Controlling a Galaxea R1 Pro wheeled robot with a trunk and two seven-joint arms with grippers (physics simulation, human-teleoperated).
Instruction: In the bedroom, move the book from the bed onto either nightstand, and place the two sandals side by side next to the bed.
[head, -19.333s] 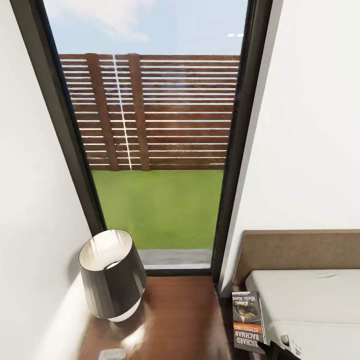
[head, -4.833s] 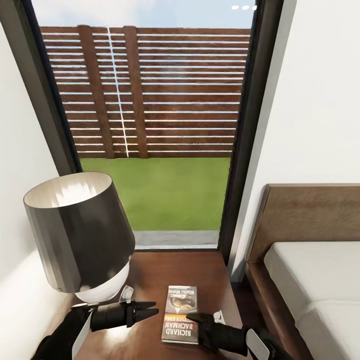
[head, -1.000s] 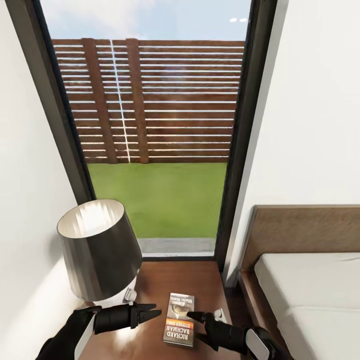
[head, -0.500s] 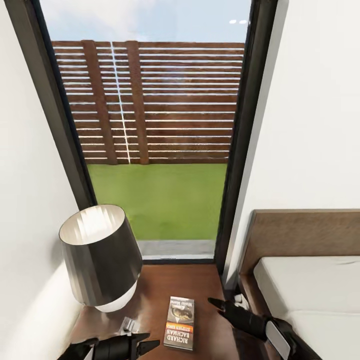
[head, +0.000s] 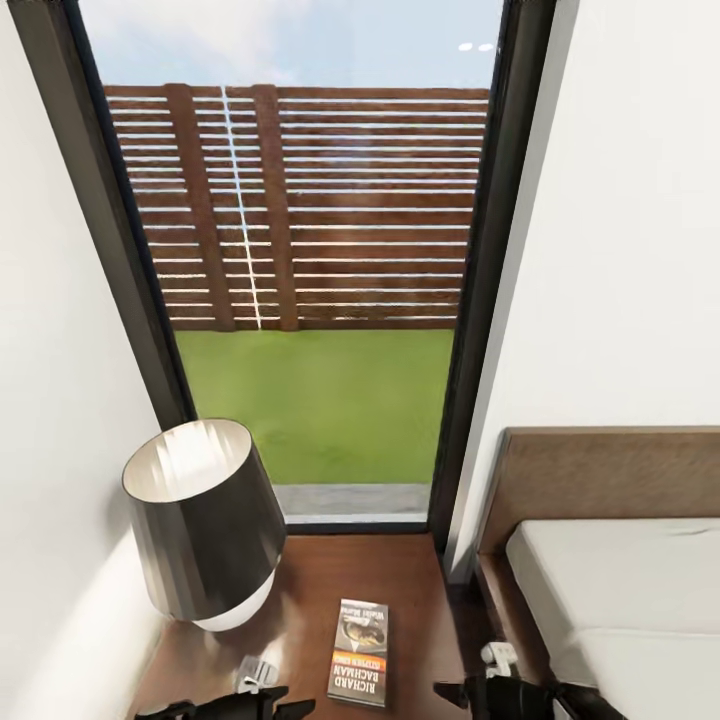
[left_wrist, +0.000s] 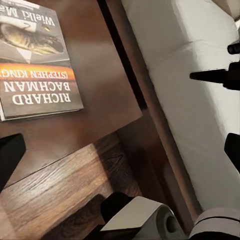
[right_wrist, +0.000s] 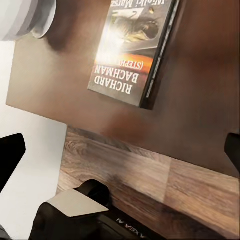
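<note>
Book part: I judge it done; the book (head: 361, 652) lies flat on the nightstand (head: 400, 590) surface, free of both grippers.
Sandals part: not yet done, as far as I can judge.
Left gripper (head: 288, 708): empty, beside the book; how wide, I cannot tell.
Right gripper (head: 450, 691): empty, apart from the book, towards the bed (head: 620, 590); how wide, I cannot tell.

White walls (head: 620, 250), tall window (head: 300, 250), seemingly daylight.
</note>
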